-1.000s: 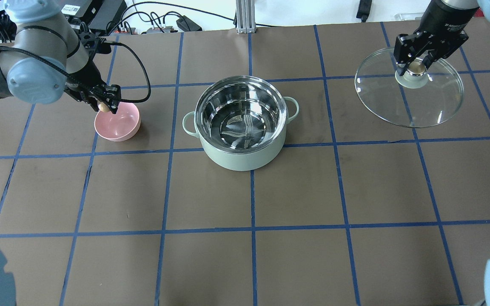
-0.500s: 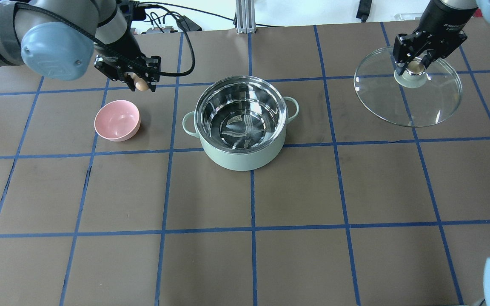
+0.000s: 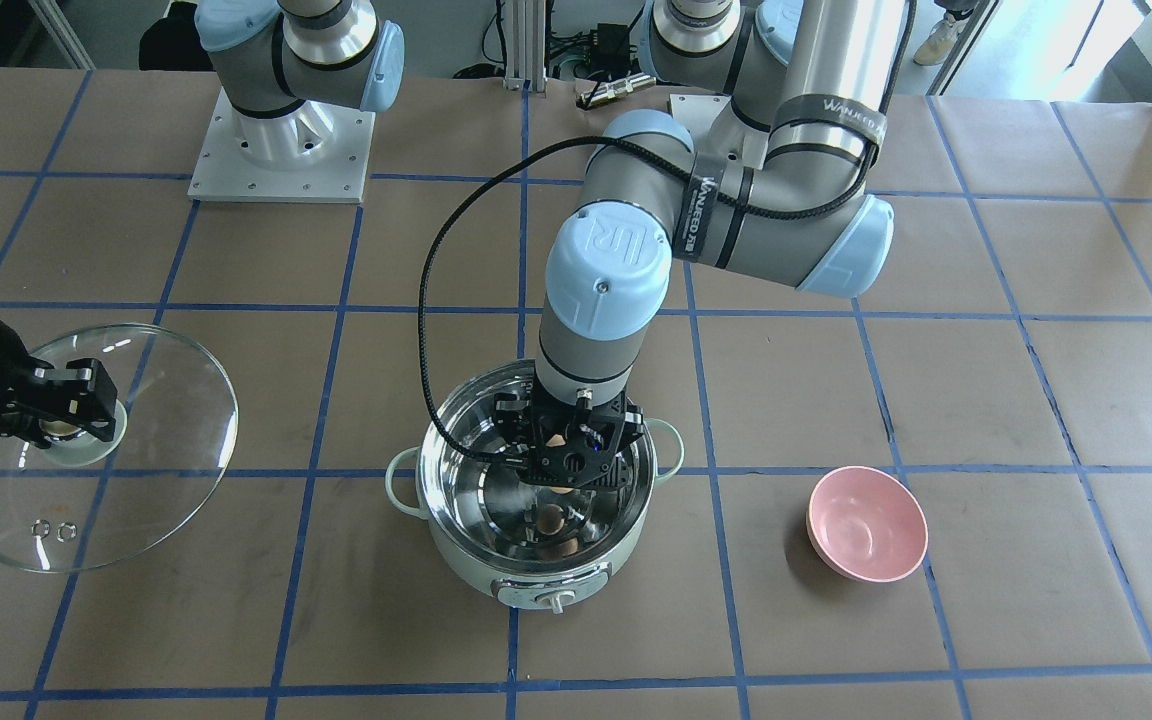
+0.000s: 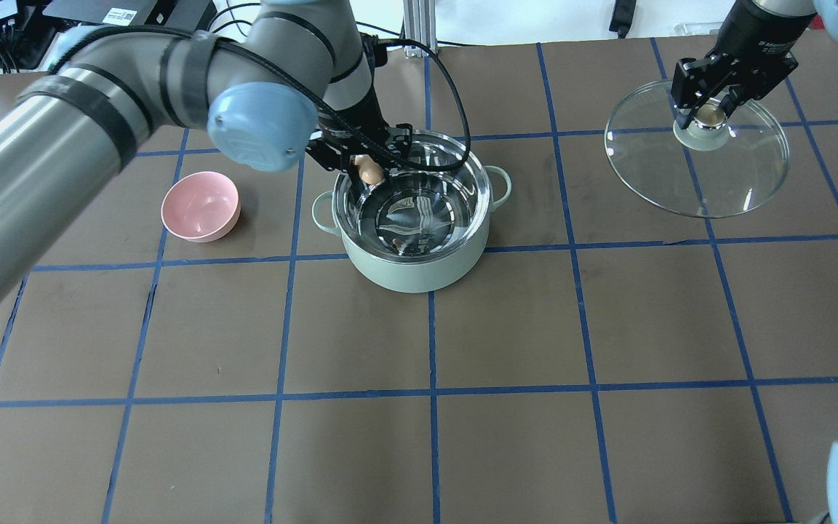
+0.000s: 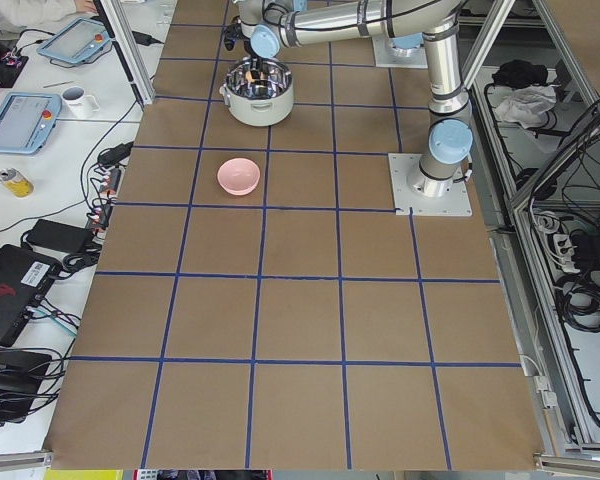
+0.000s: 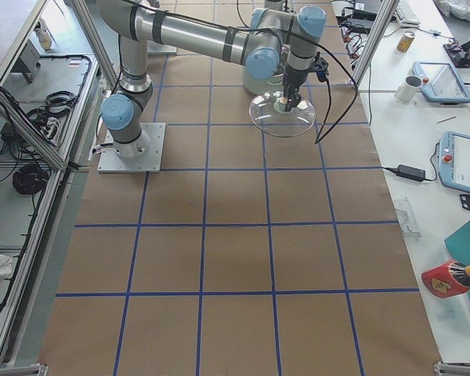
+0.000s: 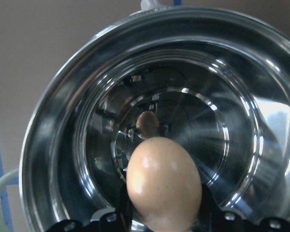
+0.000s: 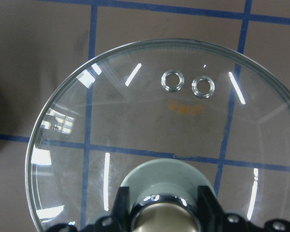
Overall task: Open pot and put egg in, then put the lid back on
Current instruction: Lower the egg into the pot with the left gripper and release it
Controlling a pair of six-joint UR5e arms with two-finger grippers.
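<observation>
The mint-green pot (image 4: 404, 275) stands open at the table's middle, its steel inside bare. My left gripper (image 4: 365, 164) is shut on the tan egg (image 4: 370, 173) and holds it over the pot's back-left rim, above the inside. In the left wrist view the egg (image 7: 163, 181) hangs over the steel bowl of the pot (image 7: 232, 121). My right gripper (image 4: 710, 110) is shut on the knob of the glass lid (image 4: 710, 175) and holds it off to the pot's right. The lid also shows in the right wrist view (image 8: 154, 121).
An empty pink bowl (image 4: 201, 206) sits left of the pot. The brown table cover (image 4: 506, 327) has blue tape grid lines. The left arm's black cable (image 4: 455, 109) loops over the pot's back rim.
My left gripper lifted the egg out of the pink bowl and carried it right, to over the pot. The right gripper and lid have stayed put.
</observation>
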